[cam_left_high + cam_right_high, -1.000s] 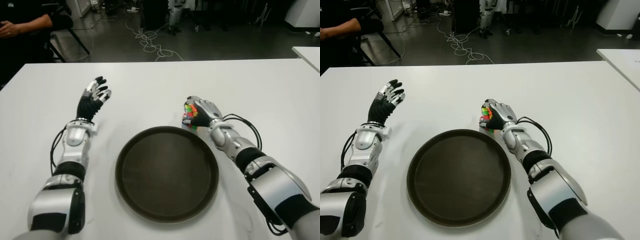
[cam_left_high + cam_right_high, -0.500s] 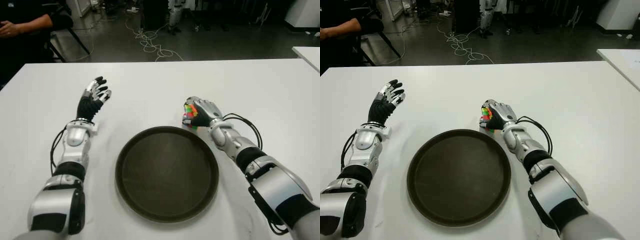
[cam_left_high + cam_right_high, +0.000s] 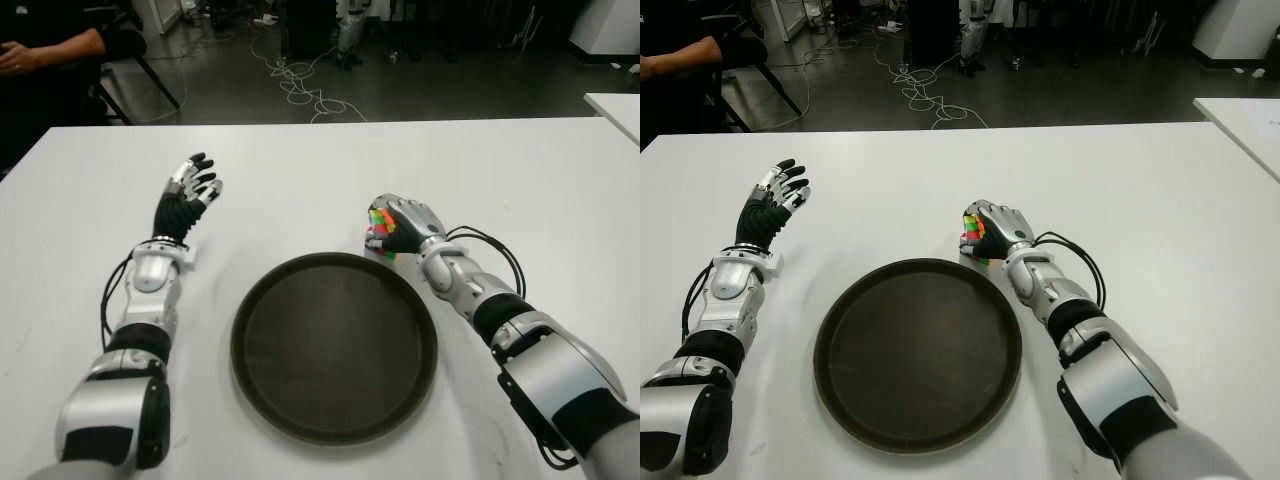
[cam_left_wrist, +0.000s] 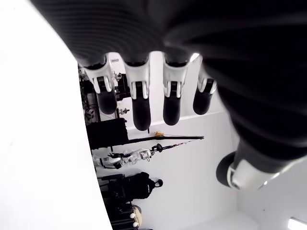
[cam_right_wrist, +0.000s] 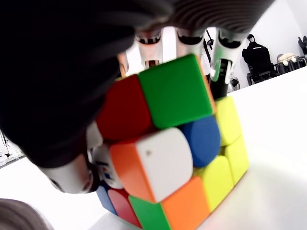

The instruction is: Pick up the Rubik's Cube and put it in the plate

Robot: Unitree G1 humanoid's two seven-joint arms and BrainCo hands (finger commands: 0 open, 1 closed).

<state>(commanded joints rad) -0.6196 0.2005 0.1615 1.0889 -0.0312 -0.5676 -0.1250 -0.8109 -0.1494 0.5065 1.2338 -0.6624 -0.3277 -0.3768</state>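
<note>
Left hand (image 3: 187, 197) sits over the white desk (image 3: 300, 170) left of the plate, fingers spread, holding nothing. Round dark plate (image 3: 334, 346) is centre, bare inside. Right hand (image 3: 398, 226) is wrapped around the Rubik's Cube (image 3: 380, 231), just beyond the plate's far right rim, cube outside it.

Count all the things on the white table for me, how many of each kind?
Rubik's Cube: 1, gripped in the right hand
Plate: 1, dark and round
Robot hands: 2, counting the left hand, which holds nothing
Total: 4
</note>
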